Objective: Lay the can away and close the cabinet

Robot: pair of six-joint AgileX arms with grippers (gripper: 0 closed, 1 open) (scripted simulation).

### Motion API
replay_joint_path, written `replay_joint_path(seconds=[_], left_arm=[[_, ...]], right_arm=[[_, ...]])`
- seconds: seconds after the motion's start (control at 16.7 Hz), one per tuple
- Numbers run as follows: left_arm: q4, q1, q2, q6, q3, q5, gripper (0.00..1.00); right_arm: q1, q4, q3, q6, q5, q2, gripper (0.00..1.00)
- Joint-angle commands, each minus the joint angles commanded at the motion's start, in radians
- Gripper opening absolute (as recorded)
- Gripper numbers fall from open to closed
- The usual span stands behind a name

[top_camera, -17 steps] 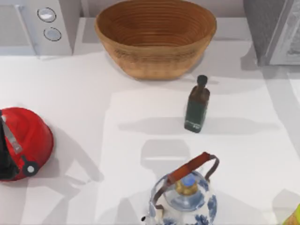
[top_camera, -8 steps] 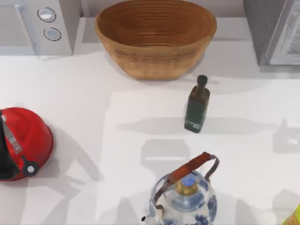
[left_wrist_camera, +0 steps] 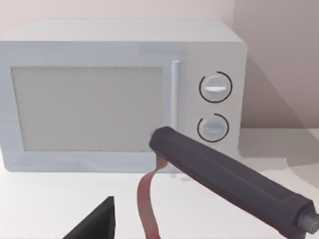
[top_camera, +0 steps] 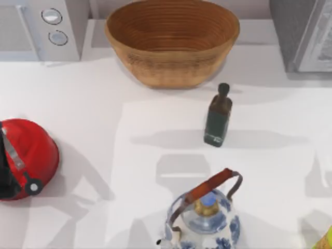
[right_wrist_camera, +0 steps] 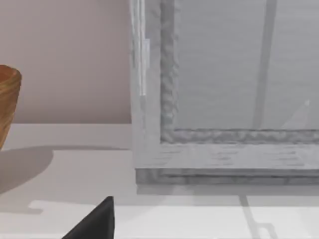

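On the white tabletop (top_camera: 93,129) we recorded the cabinet (top_camera: 306,33) at the far right corner in the top view; the right wrist view faced its grey framed front (right_wrist_camera: 224,89) from close by. The microwave (top_camera: 36,28) stood at the far left corner, its two dials and door showing in the left wrist view (left_wrist_camera: 119,94). A woven basket (top_camera: 172,39) sat between them at the far edge. A red kettle stood at the left edge. A blue-and-white teapot (top_camera: 205,220) with a brown handle stood at the near edge, right of centre. A dark green bottle (top_camera: 218,116) stood upright between the basket and the teapot, apart from both. The can (top_camera: 326,239) showed as a yellow-green sliver at the near right corner of the top view. We could not tell whether either gripper was released or clenched: each wrist view gave a single dark fingertip, left (left_wrist_camera: 94,224) and right (right_wrist_camera: 94,221).
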Motion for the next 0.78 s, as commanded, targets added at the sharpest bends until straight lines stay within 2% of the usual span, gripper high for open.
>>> replay_joint_path(seconds=[0.42, 0.6, 0.78], left_arm=[[0.000, 0.000, 0.000, 0.000, 0.000, 0.000, 1.00], [0.000, 0.000, 0.000, 0.000, 0.000, 0.000, 1.00], [0.000, 0.000, 0.000, 0.000, 0.000, 0.000, 1.00]], right_arm=[[-0.010, 0.014, -0.001, 0.000, -0.013, 0.012, 1.00], [-0.091, 0.109, 0.029, 0.002, -0.104, 0.108, 1.00], [-0.236, 0.282, 0.081, 0.006, -0.265, 0.302, 1.00]])
